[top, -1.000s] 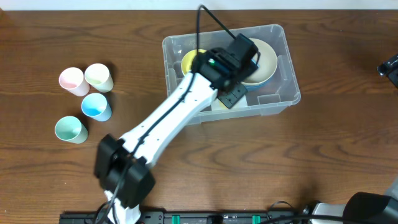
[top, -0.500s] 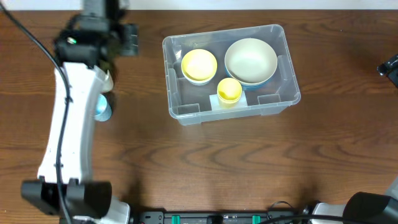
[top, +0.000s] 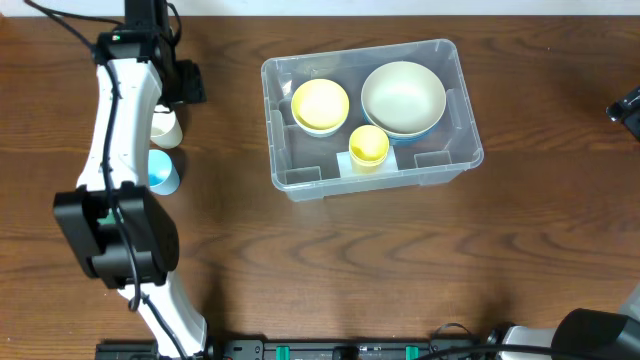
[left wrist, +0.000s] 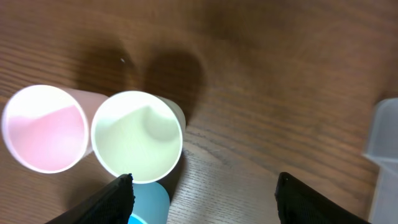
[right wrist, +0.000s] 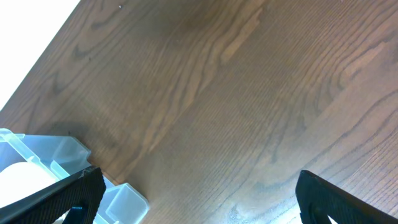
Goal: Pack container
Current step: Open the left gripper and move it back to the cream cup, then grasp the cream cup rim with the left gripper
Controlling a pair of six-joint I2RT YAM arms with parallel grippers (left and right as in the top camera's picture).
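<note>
Well left of the container [top: 310, 180], cups [top: 163, 172] stand clustered, the left arm [top: 125, 110] overhead. Inside, bowls [top: 403, 95] and a yellow cup [top: 368, 144] crowd the floor. The table [top: 400, 270] in front lies open.

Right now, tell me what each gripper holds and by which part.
Nothing is held. Left gripper hangs open near the cream cup; right gripper stands open over the table.

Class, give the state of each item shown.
container, lidless, part-filled
yellow bowl, upright inside container
large bowl, upright inside container
yellow cup, upright inside container
pink cup, upright, unpacked
cream cup, upright, unpacked
blue cup, upright, unpacked
left tool, open, empty
right tool, open, empty
</note>
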